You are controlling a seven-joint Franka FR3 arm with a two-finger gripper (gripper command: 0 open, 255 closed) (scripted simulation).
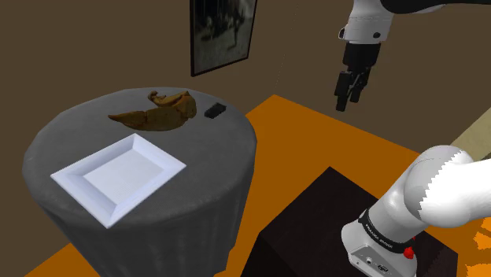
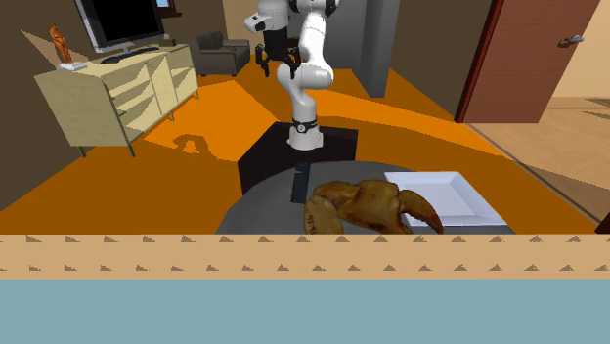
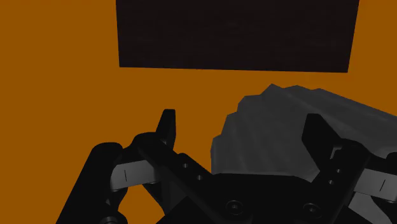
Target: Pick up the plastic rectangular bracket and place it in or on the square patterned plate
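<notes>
Bracket (image 1: 215, 110): small, black, flat on the round grey desk (image 1: 71, 138), just beside a brown crab-shaped item (image 1: 157, 116), apart from the white square plate (image 1: 126, 173). Pincer (image 1: 345, 102): wide, empty, raised over the orange floor (image 1: 315, 142) beyond the desk's edge.

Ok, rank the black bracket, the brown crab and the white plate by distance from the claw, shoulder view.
1. black bracket, rightmost, closest to the claw.
2. brown crab, just left of it.
3. white plate, lower left.

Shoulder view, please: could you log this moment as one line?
hand open, empty, raised beside table | bracket on table, untouched | plate empty | phase: pre-reach
</notes>
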